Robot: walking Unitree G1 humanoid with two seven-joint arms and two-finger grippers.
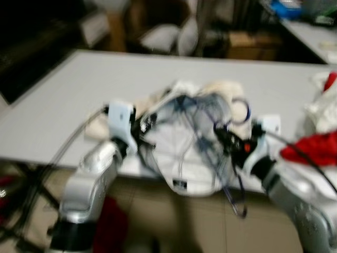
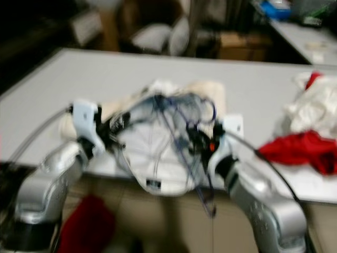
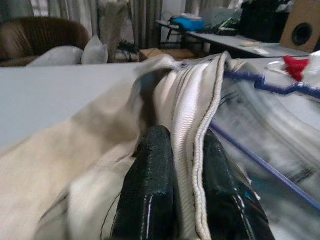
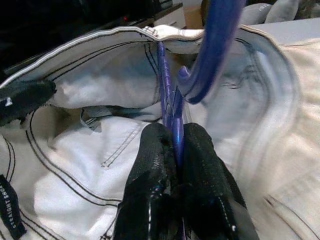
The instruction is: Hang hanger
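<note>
Two silver arms reach out from the bottom of the head pictures, one on each side of a pale cream garment (image 1: 184, 153). It sits at the near edge of a big white table (image 1: 68, 100), and part of it hangs down over that edge. Both head pictures are blurry, so small things are hard to make out.

Up close, the left wrist view shows the left gripper (image 3: 187, 165) pinched tight on a thick stitched edge of the garment, with cloth squeezed between its two black fingers. The right wrist view shows the right gripper (image 4: 172, 145) squeezed shut on a thin blue hanger (image 4: 212, 45). The hanger runs up inside the open top of the garment, and its hook curves above the fingers.

From the head, the hanger looks like thin blue lines tangled in the cloth, with one end poking down below the table edge. A red cloth (image 1: 313, 147) and a white cloth (image 1: 321, 103) lie on the table to the right.
</note>
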